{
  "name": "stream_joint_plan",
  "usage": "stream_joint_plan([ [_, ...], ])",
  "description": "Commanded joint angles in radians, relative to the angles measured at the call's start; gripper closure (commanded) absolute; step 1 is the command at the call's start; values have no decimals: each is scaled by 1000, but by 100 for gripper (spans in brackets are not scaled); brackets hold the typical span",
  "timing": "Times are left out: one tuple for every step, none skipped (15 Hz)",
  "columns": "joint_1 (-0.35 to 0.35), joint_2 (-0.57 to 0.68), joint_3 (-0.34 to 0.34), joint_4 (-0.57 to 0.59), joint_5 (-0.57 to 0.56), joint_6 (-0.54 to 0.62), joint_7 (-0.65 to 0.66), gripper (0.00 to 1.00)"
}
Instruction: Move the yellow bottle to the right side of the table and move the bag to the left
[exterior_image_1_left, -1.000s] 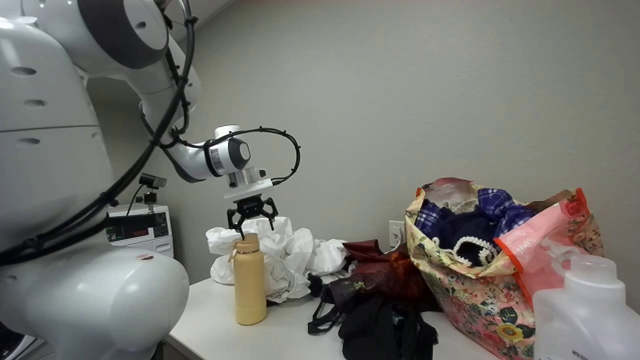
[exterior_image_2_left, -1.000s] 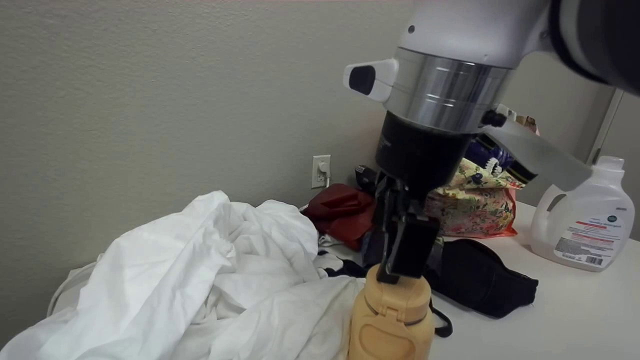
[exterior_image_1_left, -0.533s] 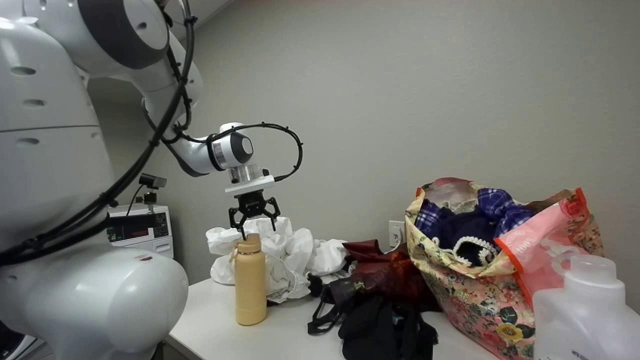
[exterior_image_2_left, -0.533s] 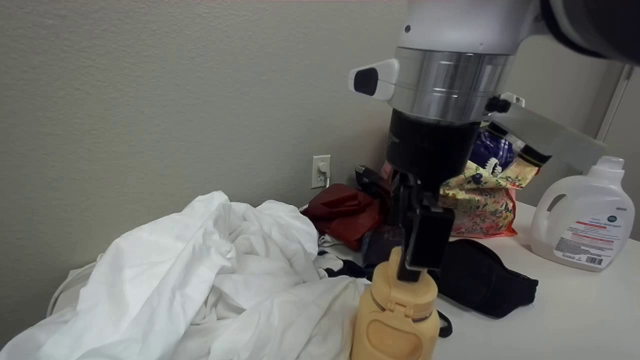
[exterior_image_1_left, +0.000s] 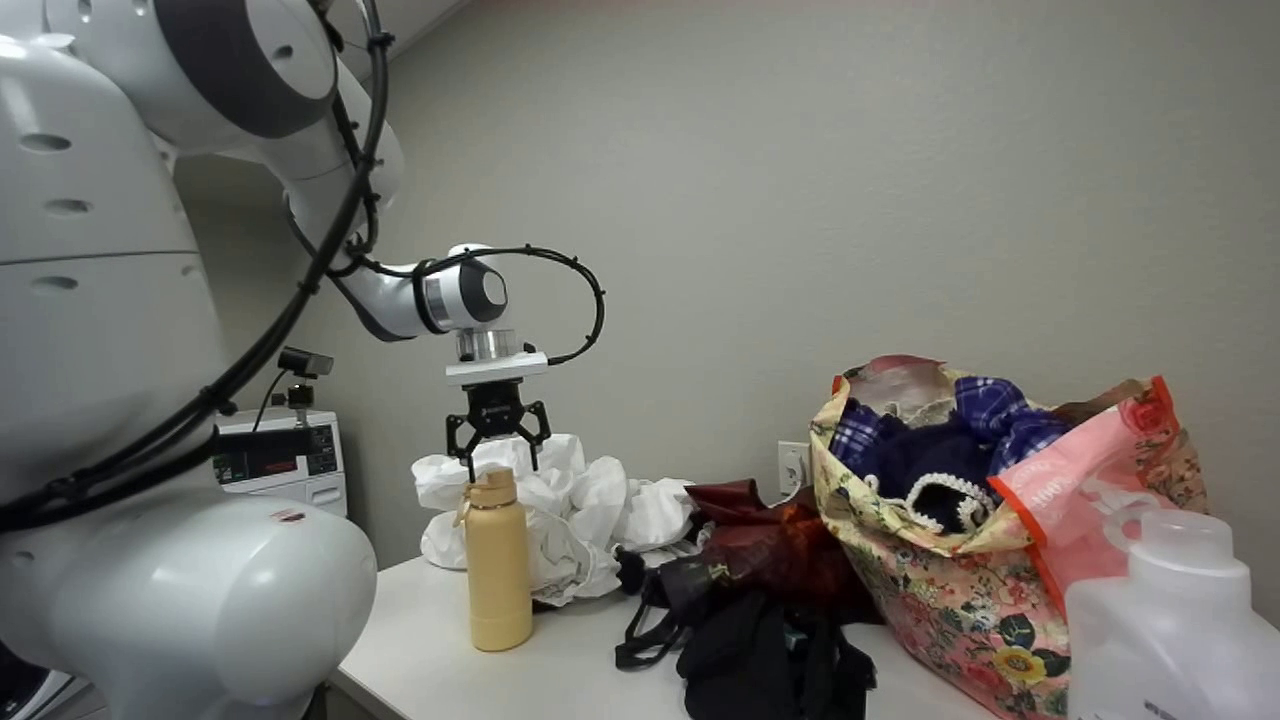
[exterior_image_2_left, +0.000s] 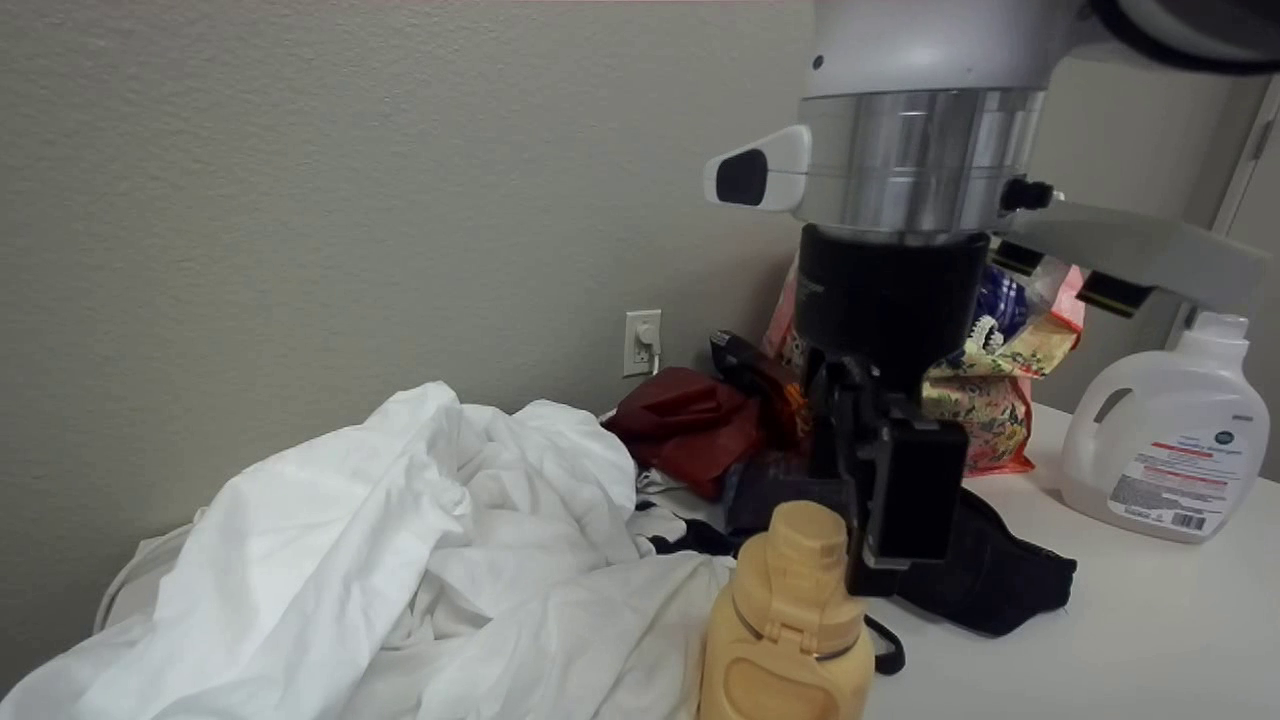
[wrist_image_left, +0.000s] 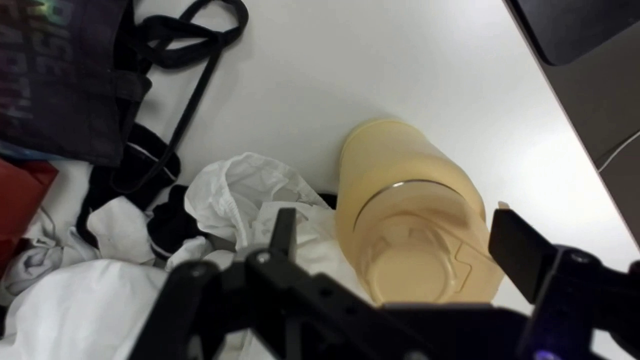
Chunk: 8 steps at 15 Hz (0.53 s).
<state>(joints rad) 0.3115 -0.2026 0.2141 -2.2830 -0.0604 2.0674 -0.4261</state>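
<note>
The yellow bottle (exterior_image_1_left: 498, 570) stands on the light table (exterior_image_1_left: 420, 660) in an exterior view, leaning very slightly. It also shows at the bottom of an exterior view (exterior_image_2_left: 785, 660), cut off below. In the wrist view the bottle (wrist_image_left: 380, 155) is seen from above, its cap between my fingers. My gripper (exterior_image_1_left: 503, 468) is open over the cap, one finger on each side. In the wrist view a gap shows between the cap and the left finger of the gripper (wrist_image_left: 395, 220); the right finger is close beside the cap's loop. The small bright-orange bag is hidden or out of view.
White cloth (exterior_image_2_left: 480, 540) is heaped beside the bottle. Dark red material (exterior_image_1_left: 760, 540) and a black bag (exterior_image_1_left: 770, 660) lie nearby. A large floral bag (exterior_image_1_left: 980, 600) and a translucent jug (exterior_image_2_left: 1165, 440) stand farther off. The table edge (wrist_image_left: 565, 110) is near the bottle.
My gripper has straightened from a tilt and shifted over the bottle's top, rightward in an exterior view. The bottle has shifted or tipped very slightly. Its base stays in place.
</note>
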Motion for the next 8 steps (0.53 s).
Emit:
stream_joint_plan([
  [5,-20,-5,6,65,-12,-54,0],
  [7,-21,-6,6,84,-10,-67,0],
  [7,-22,-6,7,94,-10,-69,0],
  [8,-22,-6,7,105,-11,-78,0],
  [8,-23,-6,6,114,-10,-80,0],
  [9,-23,-5,3,123,-5,-81,3],
  [10,-23,-6,1,130,2,-81,4],
  [12,-22,-6,0,140,8,-83,2],
])
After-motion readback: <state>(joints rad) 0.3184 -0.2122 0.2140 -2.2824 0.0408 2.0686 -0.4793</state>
